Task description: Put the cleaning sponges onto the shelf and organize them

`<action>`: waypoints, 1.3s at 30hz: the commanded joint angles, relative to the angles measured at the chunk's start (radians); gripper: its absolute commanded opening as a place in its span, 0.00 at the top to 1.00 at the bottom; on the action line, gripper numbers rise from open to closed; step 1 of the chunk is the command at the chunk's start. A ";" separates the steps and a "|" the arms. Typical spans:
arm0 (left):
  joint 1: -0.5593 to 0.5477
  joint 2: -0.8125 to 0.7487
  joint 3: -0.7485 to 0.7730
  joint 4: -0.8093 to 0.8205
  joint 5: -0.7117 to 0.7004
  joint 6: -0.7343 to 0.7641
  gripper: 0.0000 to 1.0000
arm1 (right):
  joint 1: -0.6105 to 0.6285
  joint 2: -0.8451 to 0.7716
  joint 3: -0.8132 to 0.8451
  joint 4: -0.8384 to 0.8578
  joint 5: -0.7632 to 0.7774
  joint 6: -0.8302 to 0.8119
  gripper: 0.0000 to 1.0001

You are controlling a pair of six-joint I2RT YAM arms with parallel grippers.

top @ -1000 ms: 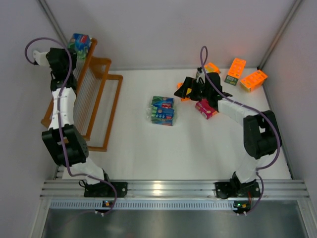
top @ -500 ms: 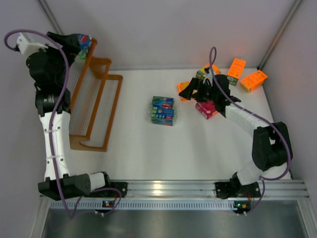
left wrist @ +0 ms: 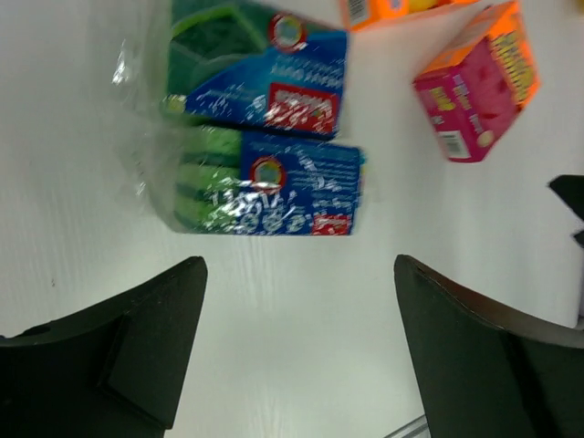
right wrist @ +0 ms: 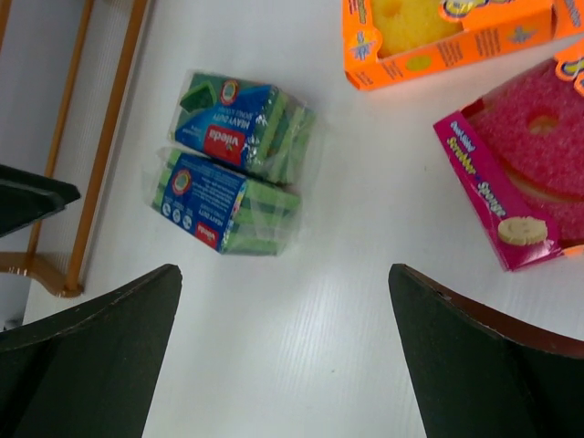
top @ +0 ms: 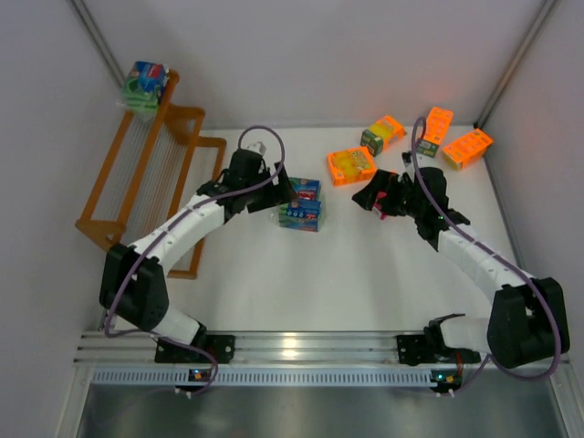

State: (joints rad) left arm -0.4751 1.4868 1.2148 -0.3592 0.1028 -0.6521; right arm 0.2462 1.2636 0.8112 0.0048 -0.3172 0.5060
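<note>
Left gripper (left wrist: 299,274), spread wide and empty above two touching blue-green sponge packs (left wrist: 265,196) at frame centre, may snag both wrappers together; right gripper (right wrist: 285,278) likewise spread, empty.

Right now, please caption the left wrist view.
Open left gripper hovers above two blue-green sponge packs; pink sponge box nearby.

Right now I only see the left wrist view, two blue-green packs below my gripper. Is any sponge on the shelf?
Observer: Yes, one blue-green pack sits at the far end of the shelf.
Operator: Where is the right gripper?
Observer: The right gripper is open, hovering near the pink sponge box.
Operator: How many orange packs are out?
Observer: Four orange packs lie on the table's far right side.
</note>
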 commanded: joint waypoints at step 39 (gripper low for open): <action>0.270 0.205 -0.363 0.695 0.380 -0.055 0.22 | 0.203 0.424 0.040 0.394 0.086 0.305 0.01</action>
State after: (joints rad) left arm -0.2077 1.6920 0.8467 0.2447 0.4538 -0.7124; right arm 0.4118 1.6669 0.7639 0.3920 -0.2676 0.8234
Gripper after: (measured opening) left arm 0.778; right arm 0.991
